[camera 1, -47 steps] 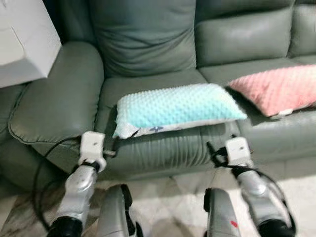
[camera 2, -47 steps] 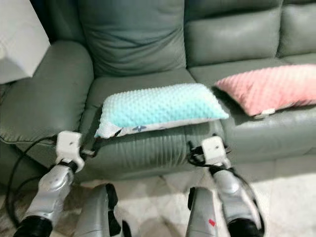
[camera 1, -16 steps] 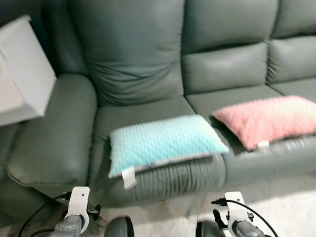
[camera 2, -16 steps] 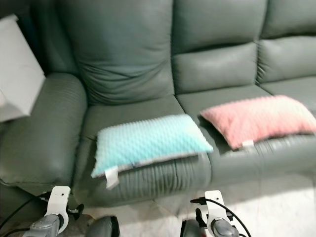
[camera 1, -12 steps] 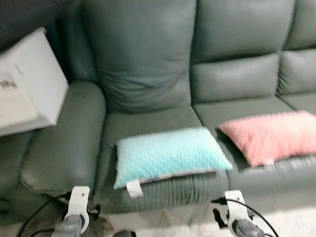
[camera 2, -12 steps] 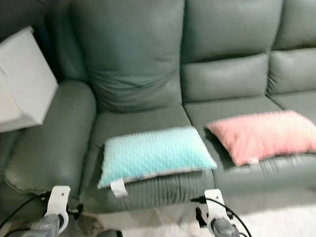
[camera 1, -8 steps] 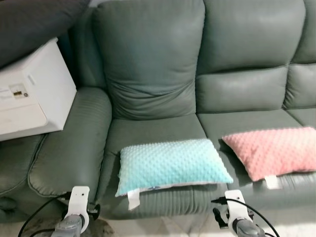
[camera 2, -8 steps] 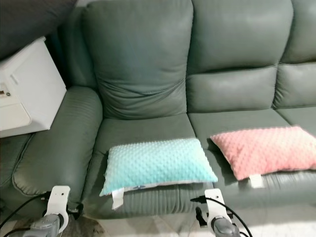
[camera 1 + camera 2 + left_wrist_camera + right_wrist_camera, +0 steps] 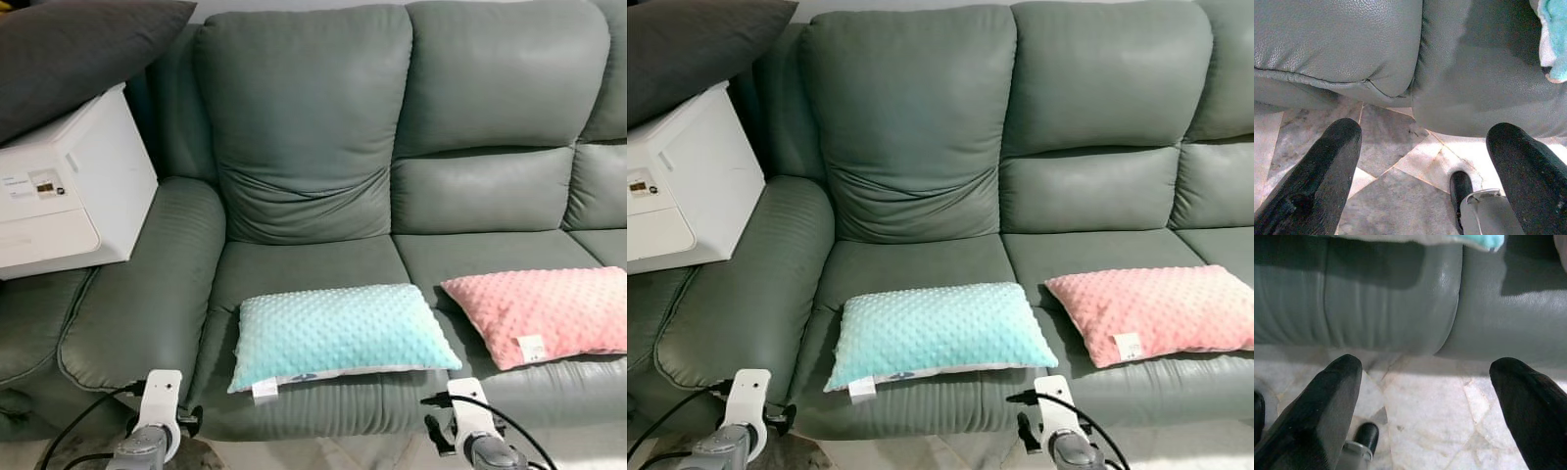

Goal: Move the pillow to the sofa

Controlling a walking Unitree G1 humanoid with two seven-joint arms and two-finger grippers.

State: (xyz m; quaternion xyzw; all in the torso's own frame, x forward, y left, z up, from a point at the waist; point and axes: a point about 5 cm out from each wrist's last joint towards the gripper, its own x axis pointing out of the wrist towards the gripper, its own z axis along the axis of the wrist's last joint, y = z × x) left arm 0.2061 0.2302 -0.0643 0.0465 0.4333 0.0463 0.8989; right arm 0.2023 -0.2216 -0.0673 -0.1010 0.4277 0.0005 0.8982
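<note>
Fingers (image 9: pixel 1312 181) spread, low — teal pillow (image 9: pixel 338 335) on sofa (image 9: pixel 304 147); pink pillow (image 9: pixel 544 313) beside

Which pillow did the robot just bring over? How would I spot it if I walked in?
Find the grey-green sofa. On its seat nearest the armrest lies the turquoise pillow, flat near the front edge. Its neighbour on the next seat is the pink pillow; both are bumpy, so colour sets it apart.

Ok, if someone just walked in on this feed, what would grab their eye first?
The teal pillow lying flat at the front edge of the green sofa, with a pink pillow on the next seat to its right. A white box sits over the sofa's left armrest under a dark grey cushion.
</note>
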